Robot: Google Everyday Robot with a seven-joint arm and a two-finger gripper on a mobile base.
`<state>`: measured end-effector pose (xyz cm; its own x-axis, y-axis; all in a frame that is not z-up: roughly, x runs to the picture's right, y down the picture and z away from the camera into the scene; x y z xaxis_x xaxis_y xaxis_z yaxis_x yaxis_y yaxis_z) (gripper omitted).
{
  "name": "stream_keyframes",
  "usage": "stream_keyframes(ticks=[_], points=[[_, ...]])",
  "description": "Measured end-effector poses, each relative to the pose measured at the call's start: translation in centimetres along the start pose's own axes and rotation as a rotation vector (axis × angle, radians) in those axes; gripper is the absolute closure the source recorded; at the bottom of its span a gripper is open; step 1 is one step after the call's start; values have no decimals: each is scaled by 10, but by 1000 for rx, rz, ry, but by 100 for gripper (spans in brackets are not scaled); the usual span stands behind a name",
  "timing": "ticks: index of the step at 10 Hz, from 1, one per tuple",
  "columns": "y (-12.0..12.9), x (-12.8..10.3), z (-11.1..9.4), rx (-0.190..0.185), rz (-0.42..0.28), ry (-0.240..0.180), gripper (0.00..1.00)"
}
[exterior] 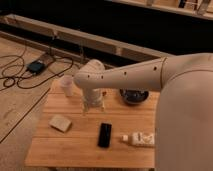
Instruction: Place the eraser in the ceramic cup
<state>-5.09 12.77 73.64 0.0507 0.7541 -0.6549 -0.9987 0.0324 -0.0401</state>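
The eraser point(104, 135), a flat black block, lies on the wooden table point(75, 147) near the front middle. The ceramic cup point(67, 85), plain white, stands upright at the table's back left corner. My gripper point(93, 107) hangs from the pale arm above the table's middle, pointing down, open and empty. It is behind and a little left of the eraser, and right of the cup, touching neither.
A dark round bowl point(133, 95) sits at the back right, partly behind the arm. A pale beige block point(60, 123) lies at the left. A small white bottle point(139, 139) lies at the front right. Cables and a dark box point(36, 66) are on the floor at the left.
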Motion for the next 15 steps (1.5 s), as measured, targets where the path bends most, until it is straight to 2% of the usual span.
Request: stream_keyframes(ticks=[5,10,15], points=[[-24,5,46,-22,36,25,35],[-48,18,89,1,53,82,35],[-57,28,124,-7,75,163,35]])
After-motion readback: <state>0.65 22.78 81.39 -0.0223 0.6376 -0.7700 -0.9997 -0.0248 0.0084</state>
